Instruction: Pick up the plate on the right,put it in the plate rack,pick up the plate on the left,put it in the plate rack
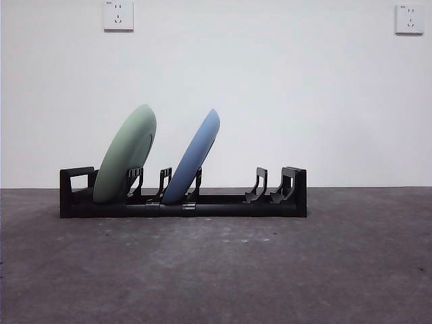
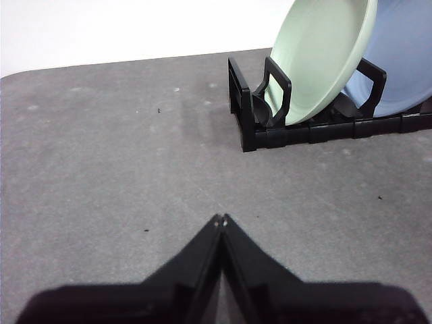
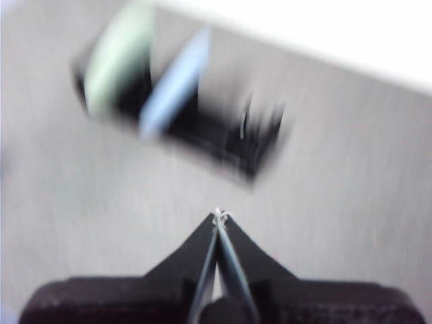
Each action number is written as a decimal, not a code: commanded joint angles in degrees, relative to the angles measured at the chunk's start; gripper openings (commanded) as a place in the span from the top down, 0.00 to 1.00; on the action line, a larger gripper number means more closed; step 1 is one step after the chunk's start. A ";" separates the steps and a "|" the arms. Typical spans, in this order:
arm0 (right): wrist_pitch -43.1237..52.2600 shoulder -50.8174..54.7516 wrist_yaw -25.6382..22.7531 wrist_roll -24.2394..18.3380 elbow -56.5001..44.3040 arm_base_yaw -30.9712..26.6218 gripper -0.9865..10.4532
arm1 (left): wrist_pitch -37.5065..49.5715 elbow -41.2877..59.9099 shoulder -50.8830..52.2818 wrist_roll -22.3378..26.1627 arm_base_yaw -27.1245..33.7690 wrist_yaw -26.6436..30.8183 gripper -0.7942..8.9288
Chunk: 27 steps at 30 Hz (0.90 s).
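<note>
Plates both sit in the plate rack (image 1: 182, 202) now: green plate (image 1: 126, 154) in the slot next to one end block, blue plate (image 1: 192, 158) a couple of dividers along, both leaning the same way, edges down in the slots. Nothing left flat on the table (image 1: 216, 270) that I can see, so I judge both placements done and the step in hand is just backing off clean.

My left tool (image 2: 221, 219) is off the rack, jaws pressed together with nothing between them, pointing across bare table with the rack's end block and green plate well apart from it. My right tool (image 3: 217, 214) also has its jaws together and empty; its picture is smeared (motion blur, so I judge that arm is moving), the rack and both plates visible further off across the table.

To finish well: keep both tools away from the leaning rims, since a knock at a plate's top edge could tip it out of its slot or slide the light rack. Retreat up and back, not across the rack. Neither arm shows in the front view, so they are out of that camera's sight. Spare slots remain at the far end of the rack, not needed
</note>
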State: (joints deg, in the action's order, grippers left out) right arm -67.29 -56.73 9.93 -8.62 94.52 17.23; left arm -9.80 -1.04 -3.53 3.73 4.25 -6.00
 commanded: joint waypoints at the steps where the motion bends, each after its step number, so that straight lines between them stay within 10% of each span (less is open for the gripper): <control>1: 3.89 5.40 4.85 -0.63 -3.13 -6.32 0.91 | 0.42 0.52 -0.09 -0.70 0.17 -0.20 0.92; 7: 23.78 24.35 3.08 -3.48 -27.43 -19.78 0.91 | 0.42 0.52 -0.20 -0.70 0.17 -0.20 0.92; 27: 54.16 52.61 -3.58 7.39 -83.60 -21.11 0.91 | 0.42 0.52 -0.22 -0.70 0.17 -0.20 0.92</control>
State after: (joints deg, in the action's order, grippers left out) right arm -14.02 -4.73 6.42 -2.72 11.99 -3.81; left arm -9.80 -1.04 -3.68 3.38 4.25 -6.00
